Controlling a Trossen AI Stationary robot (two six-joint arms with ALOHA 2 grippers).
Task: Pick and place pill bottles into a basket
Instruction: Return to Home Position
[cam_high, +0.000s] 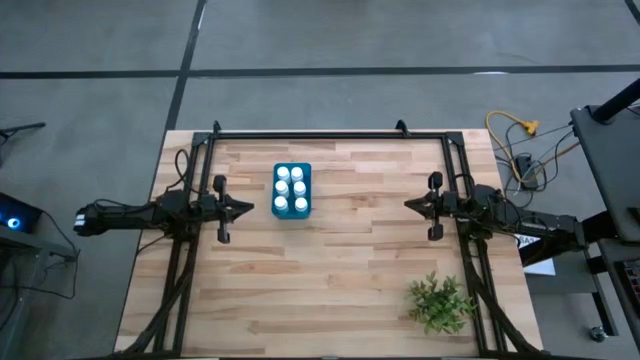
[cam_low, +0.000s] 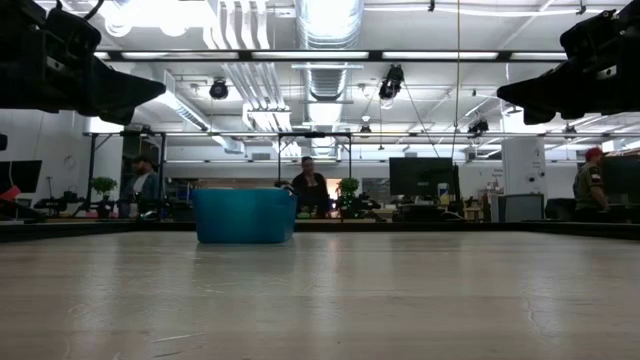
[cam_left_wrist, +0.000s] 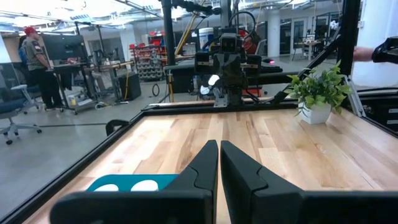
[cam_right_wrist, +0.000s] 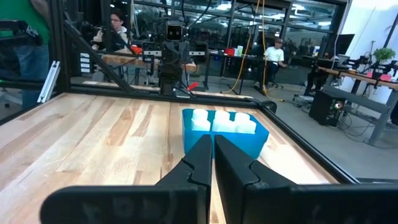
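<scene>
The blue basket (cam_high: 292, 191) stands on the wooden table toward its far left, with several white pill bottles (cam_high: 291, 189) upright inside it in two rows. It also shows in the low view (cam_low: 245, 216) and the right wrist view (cam_right_wrist: 227, 138), the bottles' caps (cam_right_wrist: 224, 121) above its rim only in the latter. My left gripper (cam_high: 247, 208) hovers shut at the table's left side, just left of the basket. My right gripper (cam_high: 408, 205) hovers shut at the table's right side. Both point level toward each other, well above the table.
A small green plant (cam_high: 439, 303) in a white pot stands near the table's front right corner. A black frame (cam_high: 330, 134) runs along the table's edges. People and desks fill the room beyond the table. Bare wood lies between the basket and my right gripper.
</scene>
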